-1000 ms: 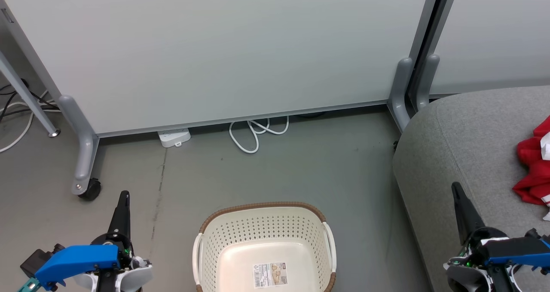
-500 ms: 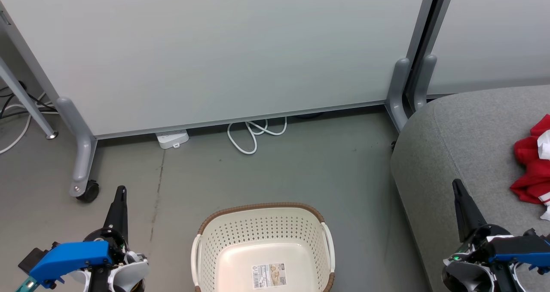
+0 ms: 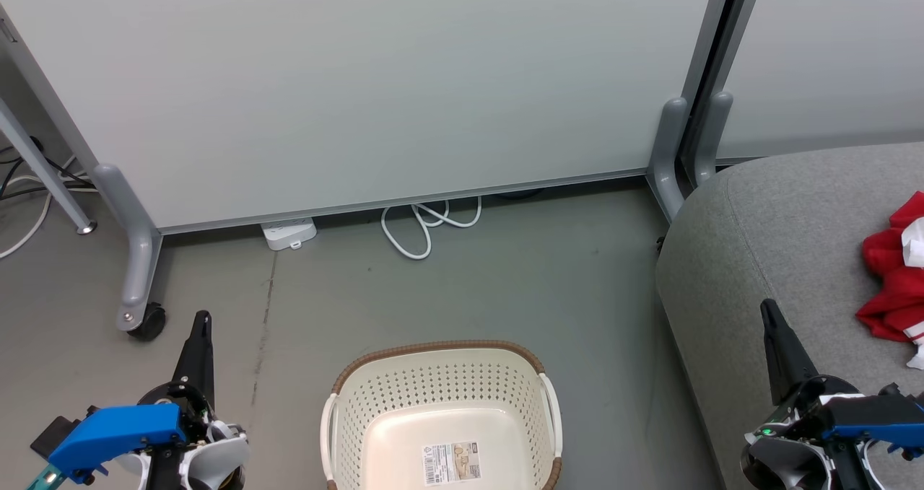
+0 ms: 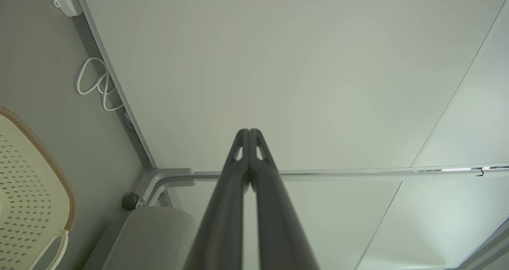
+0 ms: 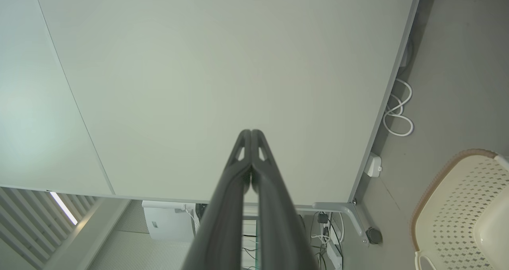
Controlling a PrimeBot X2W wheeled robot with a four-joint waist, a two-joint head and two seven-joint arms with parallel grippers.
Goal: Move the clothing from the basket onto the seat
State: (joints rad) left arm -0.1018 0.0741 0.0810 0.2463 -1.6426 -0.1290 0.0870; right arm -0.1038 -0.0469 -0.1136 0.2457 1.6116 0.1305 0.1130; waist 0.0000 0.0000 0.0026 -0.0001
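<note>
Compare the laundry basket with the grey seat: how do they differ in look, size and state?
The basket is cream perforated plastic with a brown rim; the seat is grey fabric. The basket is empty apart from a label on its base; the seat bears red clothing. The basket is much smaller than the seat. Both have rounded edges.

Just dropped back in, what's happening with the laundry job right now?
The basket looks empty apart from the label on its base, and the red clothing lies on the grey seat at the robot's right. Neither arm is handling anything: the left gripper and right gripper sit low on either side of the basket, fingers shut and empty. The move is not done yet.
</note>
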